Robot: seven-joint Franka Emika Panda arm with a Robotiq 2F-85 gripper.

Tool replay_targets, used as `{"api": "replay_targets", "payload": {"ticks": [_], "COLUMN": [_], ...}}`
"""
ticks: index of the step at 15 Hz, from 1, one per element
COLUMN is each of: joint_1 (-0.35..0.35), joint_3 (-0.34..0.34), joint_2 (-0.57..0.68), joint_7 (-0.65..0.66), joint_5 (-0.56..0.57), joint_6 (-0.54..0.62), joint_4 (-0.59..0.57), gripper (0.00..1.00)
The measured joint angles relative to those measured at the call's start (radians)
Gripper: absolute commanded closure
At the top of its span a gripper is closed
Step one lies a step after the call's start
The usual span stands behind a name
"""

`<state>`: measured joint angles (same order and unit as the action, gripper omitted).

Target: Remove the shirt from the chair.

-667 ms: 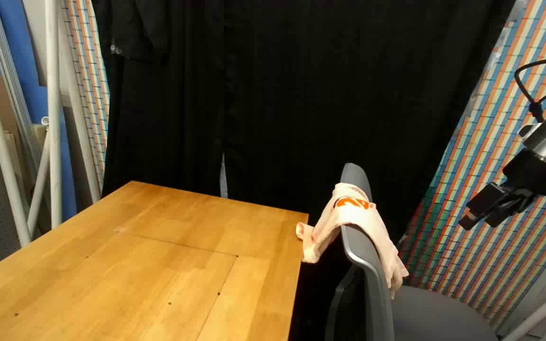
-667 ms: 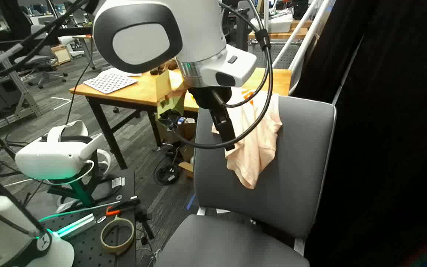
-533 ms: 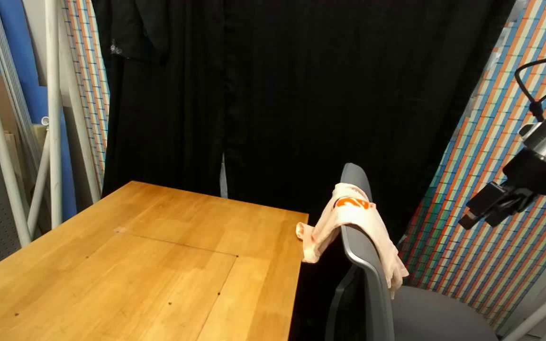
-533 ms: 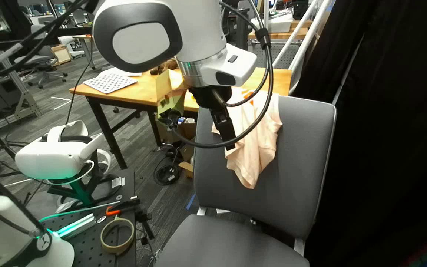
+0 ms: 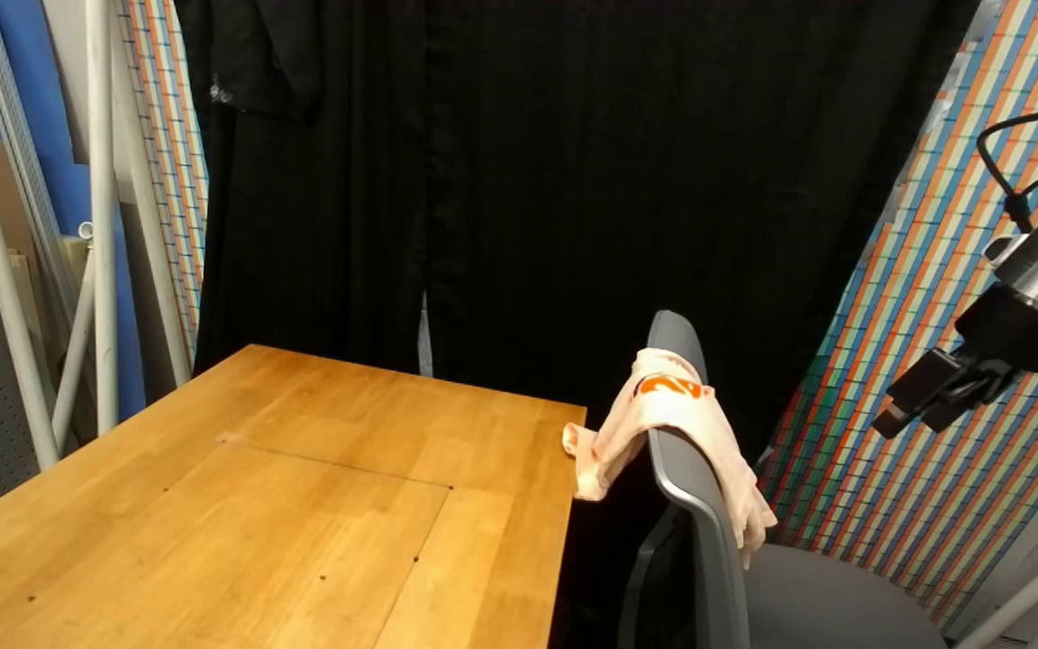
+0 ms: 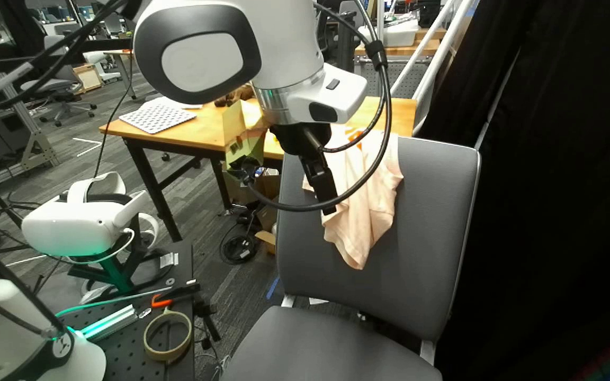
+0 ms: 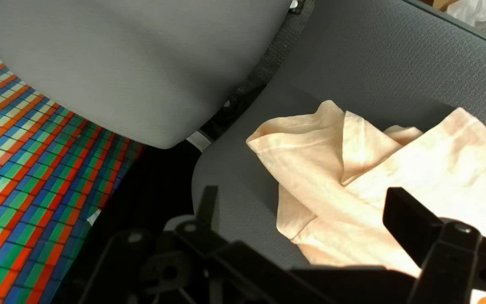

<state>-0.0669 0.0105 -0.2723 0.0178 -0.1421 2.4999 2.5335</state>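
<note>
The pale peach shirt (image 5: 677,410) with an orange patch hangs over the top edge of the grey chair's backrest (image 5: 683,469), one part on each side. In an exterior view the shirt (image 6: 363,227) drapes down the front of the chair back (image 6: 427,222), partly hidden by my arm and cable. My gripper (image 5: 917,422) is in the air on the seat side, apart from the shirt. In the wrist view the gripper (image 7: 303,204) is open, with its fingers wide apart and nothing between them. Below it lie the folded shirt (image 7: 331,181) and the chair (image 7: 378,63).
A wooden table (image 5: 348,505) stands behind the backrest, close to the shirt's hanging end. A black curtain (image 5: 555,180) is beside the chair. A black cable (image 6: 305,207) loops round my gripper. A white headset (image 6: 77,227) and a tape roll (image 6: 151,344) are on the robot's stand.
</note>
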Motion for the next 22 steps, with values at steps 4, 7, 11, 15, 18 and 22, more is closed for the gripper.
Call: {"api": "replay_targets", "payload": {"ticks": [4, 7, 11, 15, 18, 22], "joint_1": [-0.002, -0.026, -0.073, -0.091, -0.091, -0.073], "joint_3": [0.014, 0.039, 0.076, 0.121, 0.133, 0.159], "joint_2": [0.043, 0.110, 0.217, 0.348, 0.476, 0.621], "joint_7": [-0.069, -0.156, -0.300, -0.440, -0.527, -0.669], "joint_5": [0.079, 0.097, 0.081, 0.086, 0.119, 0.129], "joint_6": [-0.022, -0.099, -0.214, -0.277, -0.268, -0.214], "joint_4": [-0.075, -0.206, -0.392, -0.523, -0.591, -0.661], "gripper": [0.00, 0.00, 0.00, 0.00, 0.00, 0.41]}}
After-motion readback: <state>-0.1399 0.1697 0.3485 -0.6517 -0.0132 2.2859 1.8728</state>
